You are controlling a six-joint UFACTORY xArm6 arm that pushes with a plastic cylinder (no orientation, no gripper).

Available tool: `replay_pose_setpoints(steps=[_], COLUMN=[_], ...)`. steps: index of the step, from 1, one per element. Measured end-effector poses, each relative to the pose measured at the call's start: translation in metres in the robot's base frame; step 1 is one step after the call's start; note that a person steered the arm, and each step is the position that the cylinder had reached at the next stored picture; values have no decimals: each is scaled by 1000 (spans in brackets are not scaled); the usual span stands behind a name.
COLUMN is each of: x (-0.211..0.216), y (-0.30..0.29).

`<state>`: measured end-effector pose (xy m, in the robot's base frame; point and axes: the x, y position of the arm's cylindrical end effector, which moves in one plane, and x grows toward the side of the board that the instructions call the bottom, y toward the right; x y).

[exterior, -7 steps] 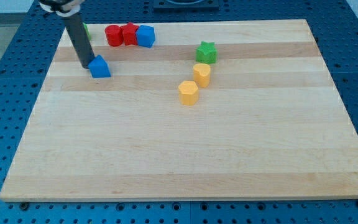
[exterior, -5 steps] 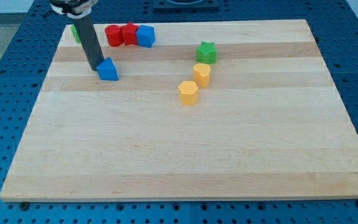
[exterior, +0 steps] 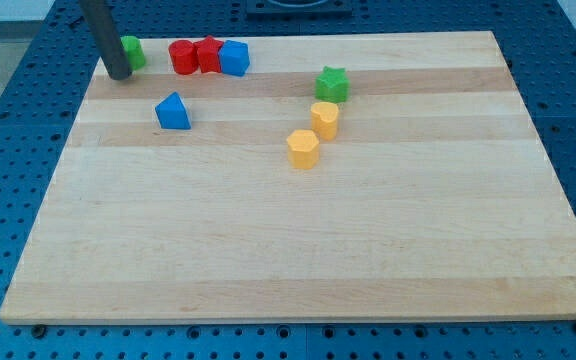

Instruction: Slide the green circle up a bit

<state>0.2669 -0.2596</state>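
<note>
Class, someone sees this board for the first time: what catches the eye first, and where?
The dark rod at the view's top left, my tip just left of and below the green circle. Next, the row along the top edge: two red blocks and a blue block. Two yellow blocks sit mid-board.

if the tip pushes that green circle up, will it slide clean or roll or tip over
The green circle looks squat and flat-bottomed, so it will probably slide rather than tip or roll. The wooden board looks smooth, so drag seems low. My tip sits at the circle's lower left, so an off-centre push may send it sideways towards the red blocks.
</note>
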Motion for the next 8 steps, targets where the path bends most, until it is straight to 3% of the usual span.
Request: replay_pose_setpoints(steps=[6,8], x=[-15,8], y=[0,23])
